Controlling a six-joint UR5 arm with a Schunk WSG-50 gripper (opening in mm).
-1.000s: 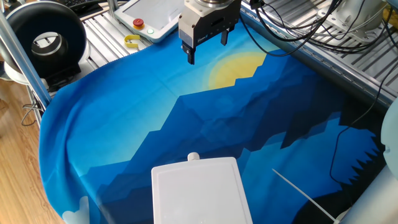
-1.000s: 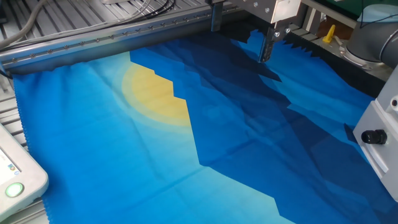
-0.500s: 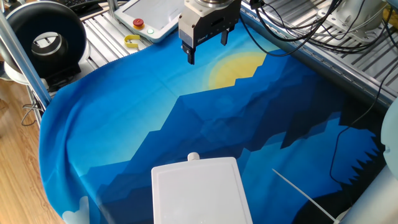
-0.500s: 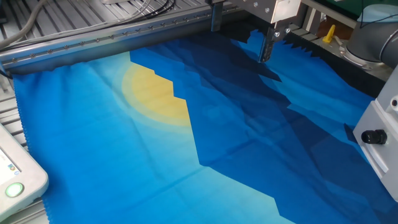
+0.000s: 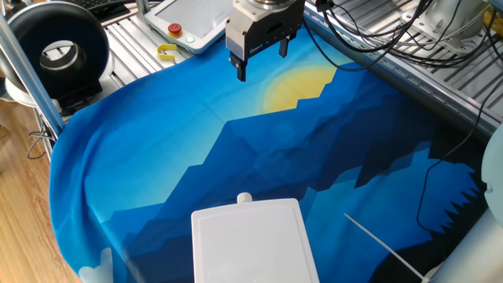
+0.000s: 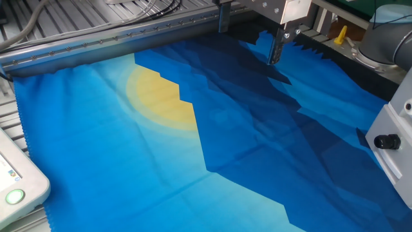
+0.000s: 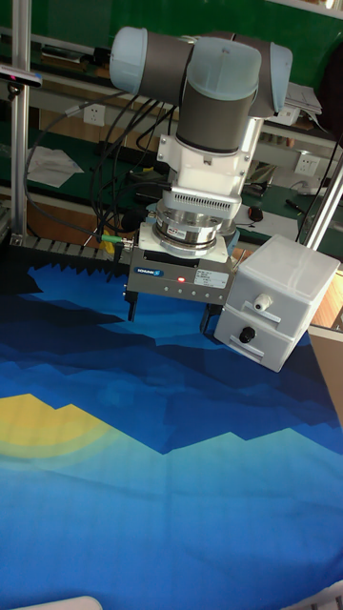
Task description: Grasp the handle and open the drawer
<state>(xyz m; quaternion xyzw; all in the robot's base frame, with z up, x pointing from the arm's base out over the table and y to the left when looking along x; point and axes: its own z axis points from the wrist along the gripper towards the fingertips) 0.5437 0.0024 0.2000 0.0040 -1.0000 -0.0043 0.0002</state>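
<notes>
the gripper [image 7: 170,316] hangs above the cloth [image 5: 149,157] with its two slim dark fingers [image 7: 132,307] spread wide and nothing between them. in one fixed view it sits at the top centre of the frame, over the edge of the yellow sun patch [image 5: 295,86] printed on the smooth blue fabric with its jagged mountain shapes.

the drawer [image 7: 278,310] is shut, its front flush in a box [image 7: 286,276] of frosted white plastic with rounded corners, at the right of the tall view. the handle [image 7: 260,302] — a small rounded white knob — sticks out of the drawer's front, and a black knob [image 7: 247,335] sits on the panel below it.

in one fixed view the box's flat matt top fills the bottom centre, with the handle at its upper edge, well apart from the gripper. a white pendant [image 5: 192,20] with a red button [image 5: 174,30] lies at the top left, with a yellow tape dispenser [image 5: 167,53] just beside it.
</notes>
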